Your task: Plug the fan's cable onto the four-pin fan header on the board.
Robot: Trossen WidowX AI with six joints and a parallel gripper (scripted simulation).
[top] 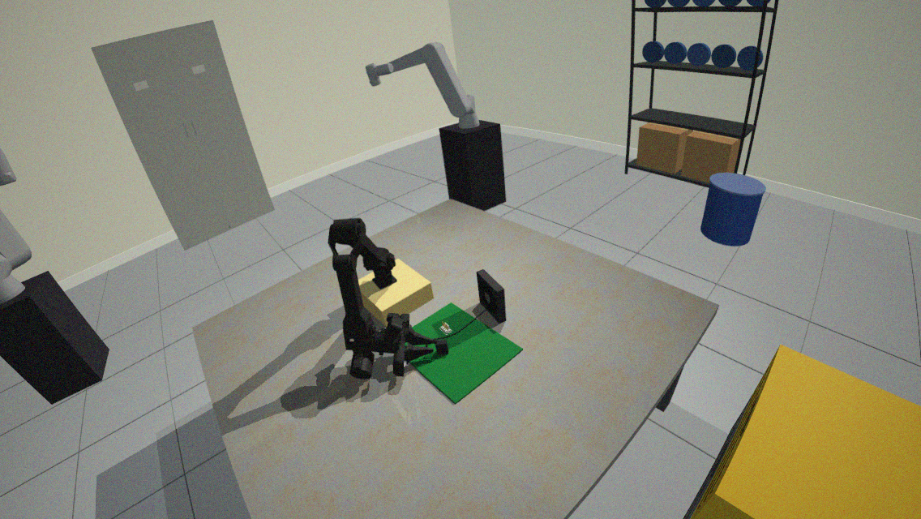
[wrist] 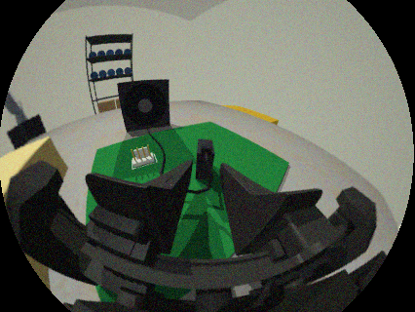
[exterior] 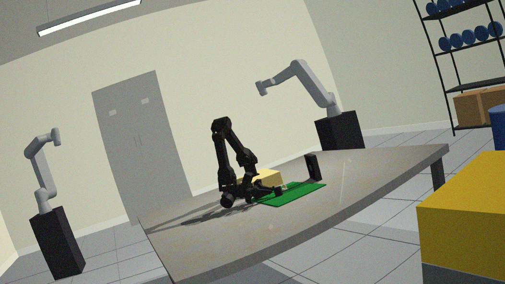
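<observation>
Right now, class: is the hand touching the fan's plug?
Apart. In the wrist view the plug stands on the green board beyond the hand, with green showing beside each fingertip.

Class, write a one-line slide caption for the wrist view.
Tool open around the black plug on the green board, with the header unplugged near the fan.
</observation>
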